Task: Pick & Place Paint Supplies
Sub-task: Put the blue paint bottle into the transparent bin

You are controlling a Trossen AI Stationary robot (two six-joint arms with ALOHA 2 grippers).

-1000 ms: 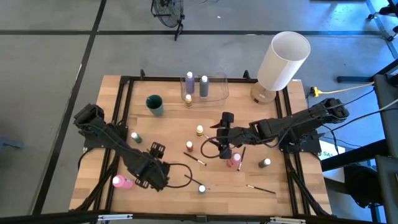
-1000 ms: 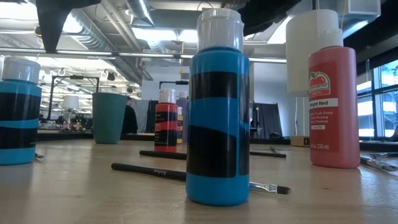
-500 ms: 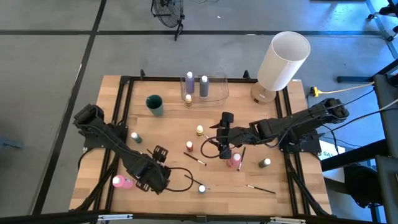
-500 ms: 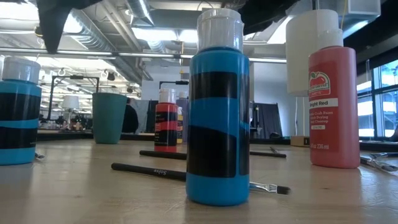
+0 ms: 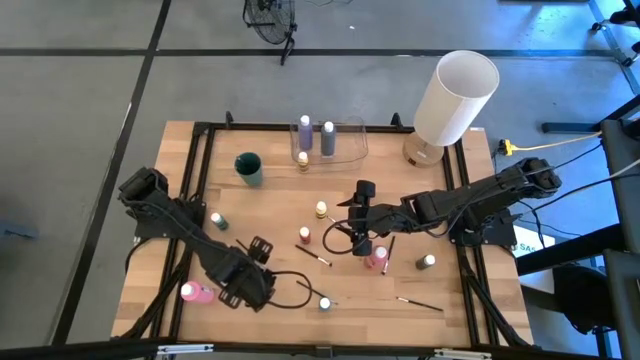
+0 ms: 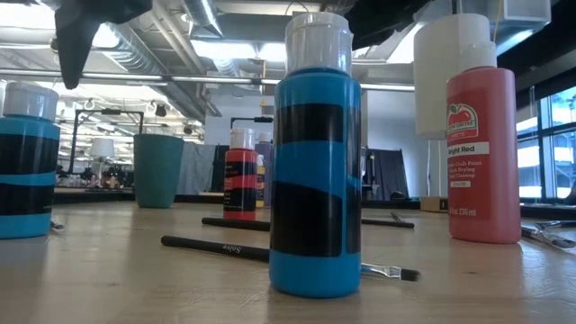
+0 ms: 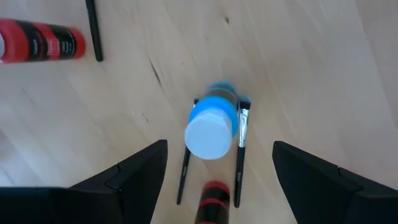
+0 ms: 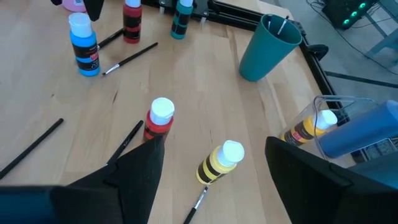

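Left gripper (image 5: 256, 247) hangs with jaws spread and empty over the blue paint bottle (image 7: 211, 124), which stands upright between two thin paintbrushes (image 7: 240, 155); right gripper (image 5: 360, 208), likewise parted and holding nothing, waits mid-table above a red bottle (image 8: 159, 121) and a yellow one (image 8: 220, 162); three bottles already stand in the clear container (image 5: 345, 133) (the teal cup (image 5: 248, 167) sits beside it); most supplies remain scattered, so the task looks well short of half done.

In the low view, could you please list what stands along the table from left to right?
Blue-and-black bottle at the edge → teal cup → red-and-black bottle → large blue-and-black bottle → pink-red bottle.
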